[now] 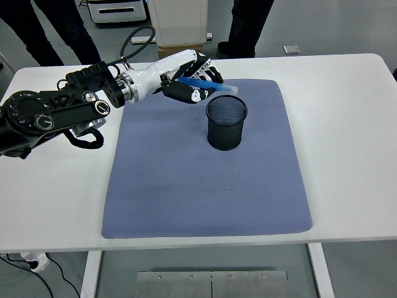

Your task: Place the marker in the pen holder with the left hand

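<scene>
The left hand (192, 84) holds the blue marker (208, 85) tight above the black pen holder (226, 121); it should tip the marker's point down over the opening before letting go.

Marker (208, 85) mid-length hidden inside robot hand (191, 79); people (53, 28) cropped above legs.

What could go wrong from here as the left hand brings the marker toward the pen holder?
1. The marker lies nearly level in the left hand, its tip behind the pen holder rim; released this way, it might bridge or bounce off the rim onto the mat.
2. The holder stands free, so a low hand could knock it over.
</scene>
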